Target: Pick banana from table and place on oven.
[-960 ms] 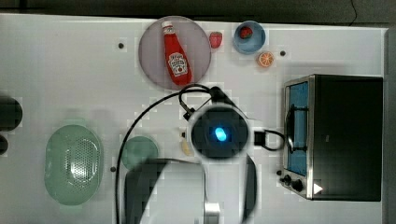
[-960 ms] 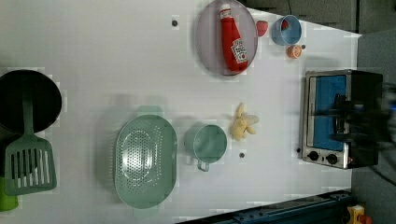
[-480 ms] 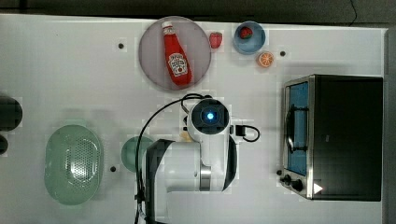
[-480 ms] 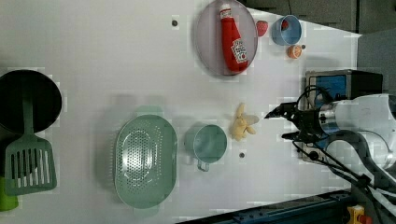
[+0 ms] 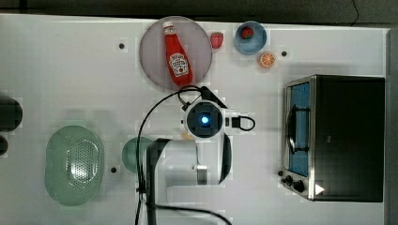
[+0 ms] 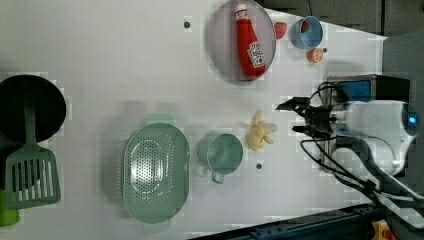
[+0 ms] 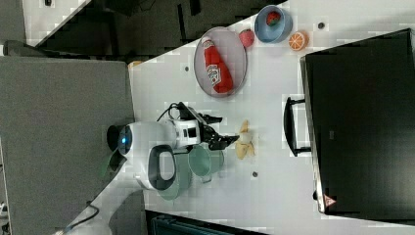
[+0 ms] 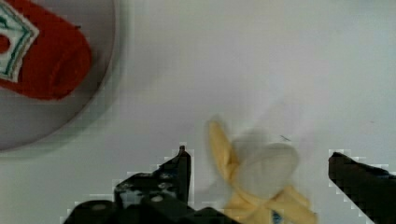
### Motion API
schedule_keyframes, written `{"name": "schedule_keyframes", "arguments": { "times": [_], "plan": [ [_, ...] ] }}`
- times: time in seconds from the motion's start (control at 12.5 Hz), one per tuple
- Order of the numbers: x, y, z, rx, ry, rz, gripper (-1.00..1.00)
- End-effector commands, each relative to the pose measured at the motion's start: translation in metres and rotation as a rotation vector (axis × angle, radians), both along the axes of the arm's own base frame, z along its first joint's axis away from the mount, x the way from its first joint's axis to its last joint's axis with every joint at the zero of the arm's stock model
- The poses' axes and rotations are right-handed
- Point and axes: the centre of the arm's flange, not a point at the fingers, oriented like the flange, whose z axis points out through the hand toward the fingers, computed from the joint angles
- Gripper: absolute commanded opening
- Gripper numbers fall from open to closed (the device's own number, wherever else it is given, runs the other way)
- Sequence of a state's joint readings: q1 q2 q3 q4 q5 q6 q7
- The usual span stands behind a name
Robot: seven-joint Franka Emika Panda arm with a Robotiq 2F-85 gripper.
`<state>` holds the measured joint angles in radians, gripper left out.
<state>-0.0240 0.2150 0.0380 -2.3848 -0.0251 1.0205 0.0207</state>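
Banana (image 6: 260, 135) on the white desk (image 6: 125, 60) beside a green cup (image 6: 223, 154) in the left view, end effector (image 7: 226, 131) wide open and empty beside it in the right view, banana between the spread fingers (image 8: 180, 170) in the wrist view, untouched

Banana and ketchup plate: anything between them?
Nothing. In the left view the white table is bare between the banana and the plate; the wrist view agrees.
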Motion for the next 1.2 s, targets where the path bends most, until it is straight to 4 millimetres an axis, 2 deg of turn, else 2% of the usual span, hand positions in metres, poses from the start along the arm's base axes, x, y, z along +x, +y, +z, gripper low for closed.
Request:
{"name": "schedule_keyframes", "arguments": {
  "times": [0.08, 0.24, 0.32, 0.64, 0.8, 0.96, 1.04, 1.2],
  "plan": [
    [-0.028, 0.025, -0.057, 0.015, 0.102, 0.060, 1.00],
    [-0.030, 0.025, -0.067, 0.018, 0.096, 0.060, 1.00],
    [-0.033, 0.025, -0.071, 0.018, 0.106, 0.060, 0.93],
    [-0.032, 0.025, -0.072, 0.019, 0.091, 0.055, -0.05],
    [-0.031, 0.025, -0.071, 0.020, 0.083, 0.054, -0.48],
    [-0.027, 0.025, -0.064, 0.022, 0.064, 0.050, -0.50],
    [-0.023, 0.025, -0.051, 0.021, 0.037, 0.050, -0.50],
    [-0.014, 0.024, -0.008, 0.017, -0.024, 0.050, -0.50]
  ]
}}
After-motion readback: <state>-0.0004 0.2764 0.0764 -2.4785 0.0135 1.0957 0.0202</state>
